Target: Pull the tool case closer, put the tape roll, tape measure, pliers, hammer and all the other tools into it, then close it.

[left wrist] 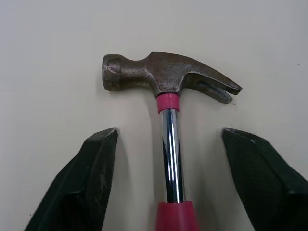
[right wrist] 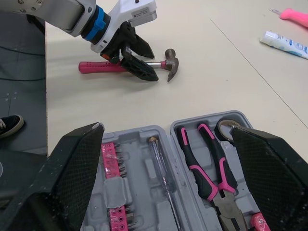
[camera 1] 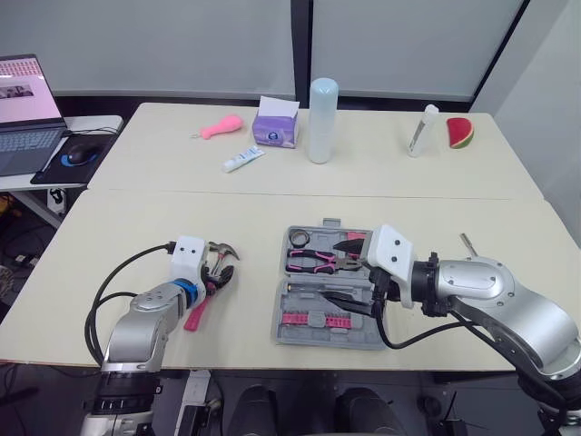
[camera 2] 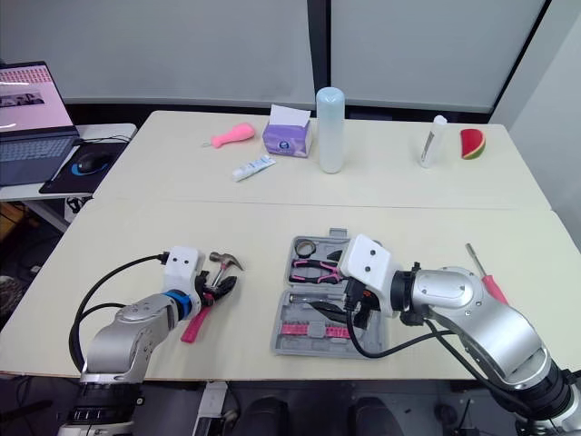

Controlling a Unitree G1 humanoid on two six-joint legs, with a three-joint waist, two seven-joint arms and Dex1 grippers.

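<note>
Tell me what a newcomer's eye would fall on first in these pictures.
The open grey tool case lies at the near edge of the table, pink-handled pliers inside, the right gripper open above it. To its left, the left gripper, open, straddles the shaft of the hammer without touching it.

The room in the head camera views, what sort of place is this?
Probably an office or a lab workspace. Two pale tables are pushed together, an open laptop and a mouse sit on a side desk, and plain grey wall panels stand behind them.
</note>
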